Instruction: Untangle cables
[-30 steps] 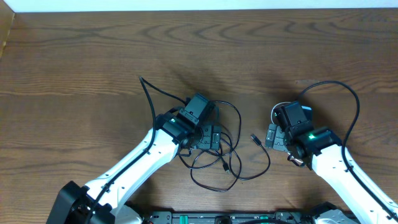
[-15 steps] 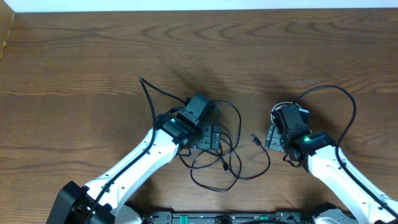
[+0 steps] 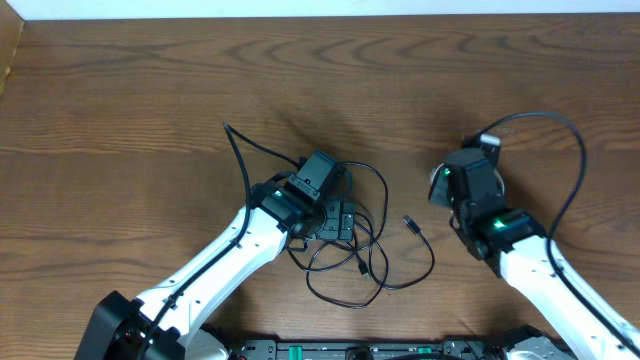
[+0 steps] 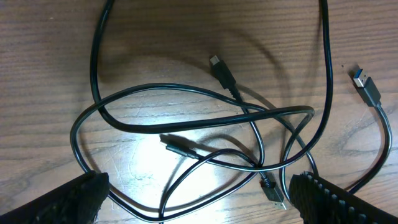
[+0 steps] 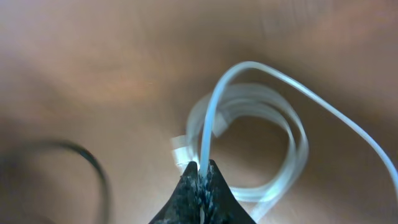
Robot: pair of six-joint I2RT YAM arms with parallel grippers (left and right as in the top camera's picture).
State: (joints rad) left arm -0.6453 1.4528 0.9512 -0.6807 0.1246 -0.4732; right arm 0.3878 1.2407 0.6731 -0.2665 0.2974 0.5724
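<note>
A tangle of thin black cables (image 3: 352,262) lies on the wooden table, with one plug (image 3: 411,224) at its right side and other ends lying among the loops. My left gripper (image 3: 336,220) hovers open over the tangle. In the left wrist view its fingertips (image 4: 74,198) stand wide on either side of the crossing loops (image 4: 205,124), touching nothing. My right gripper (image 5: 200,173) is shut on a strand of the short white cable (image 5: 264,118), whose coil hangs blurred below it. Overhead, only a sliver of the white cable (image 3: 436,180) shows beside the right gripper (image 3: 447,188).
A thick black wire (image 3: 572,150) arcs from the right arm over the table's right side. A cardboard edge (image 3: 10,50) sits at the far left corner. The table's far edge (image 3: 320,17) runs along the top.
My right gripper went from open to shut on the white cable and swung toward the far side, lifting it. The left arm and the black cables stayed still.
</note>
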